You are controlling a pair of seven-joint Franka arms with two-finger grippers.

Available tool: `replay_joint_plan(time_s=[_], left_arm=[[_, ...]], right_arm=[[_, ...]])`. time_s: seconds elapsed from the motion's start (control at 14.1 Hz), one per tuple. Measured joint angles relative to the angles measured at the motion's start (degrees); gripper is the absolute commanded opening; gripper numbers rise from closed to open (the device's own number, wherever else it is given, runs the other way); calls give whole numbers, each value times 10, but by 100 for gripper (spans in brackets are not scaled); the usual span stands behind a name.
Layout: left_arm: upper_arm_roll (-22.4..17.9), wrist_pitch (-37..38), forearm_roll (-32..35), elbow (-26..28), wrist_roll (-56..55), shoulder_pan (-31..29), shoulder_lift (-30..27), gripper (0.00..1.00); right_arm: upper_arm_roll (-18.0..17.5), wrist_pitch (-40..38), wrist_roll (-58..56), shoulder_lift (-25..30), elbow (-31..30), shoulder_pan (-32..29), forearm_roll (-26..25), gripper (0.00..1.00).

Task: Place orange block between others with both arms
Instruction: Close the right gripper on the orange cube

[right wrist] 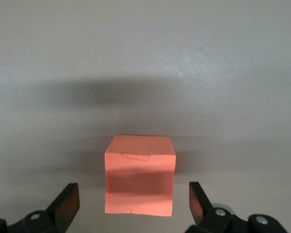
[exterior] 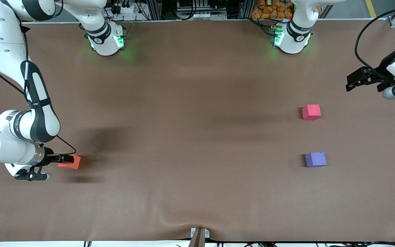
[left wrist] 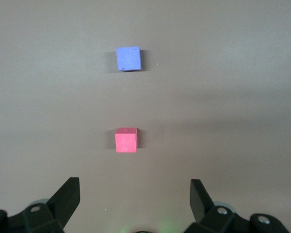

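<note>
Table (exterior: 197,137): brown cover, wrinkled at the camera edge.
Right gripper (exterior: 65,159): jaws wide, orange block (right wrist: 139,174) between them, untouched, one face squared to them; no long axis.
Left gripper (exterior: 353,82): waiting, jaws wide.
Pinkish-red cube (left wrist: 126,140), purple cube (left wrist: 128,58): well apart.

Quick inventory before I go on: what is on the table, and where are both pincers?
orange block: one, orange, on the table at the right arm's end, apart from the other two blocks.
red block: one, pinkish-red, at the left arm's end.
purple block: one, purple, nearer the front camera than the red block, with a gap between them.
table: one, brown.
right pincer: open, fingers either side of the orange block, not closed on it.
left pincer: open, empty, above the table near the red block.
</note>
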State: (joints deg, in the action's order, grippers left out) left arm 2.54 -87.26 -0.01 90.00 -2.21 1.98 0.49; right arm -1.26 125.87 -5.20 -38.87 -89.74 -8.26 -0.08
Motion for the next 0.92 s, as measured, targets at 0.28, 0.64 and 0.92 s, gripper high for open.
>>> replay_joint_plan(time_s=[0.28,0.64,0.92], left_arm=[[6,-5,0,0,-7,12,7,100],[12,-5,0,0,-10,13,7,100],[12,-4,0,2,-10,12,7,100]], right_arm=[[0,40,0,-9,0,0,-13,100],[2,41,-1,-13,0,-1,-14,100],[2,41,-1,-20,-1,-2,-14,100]])
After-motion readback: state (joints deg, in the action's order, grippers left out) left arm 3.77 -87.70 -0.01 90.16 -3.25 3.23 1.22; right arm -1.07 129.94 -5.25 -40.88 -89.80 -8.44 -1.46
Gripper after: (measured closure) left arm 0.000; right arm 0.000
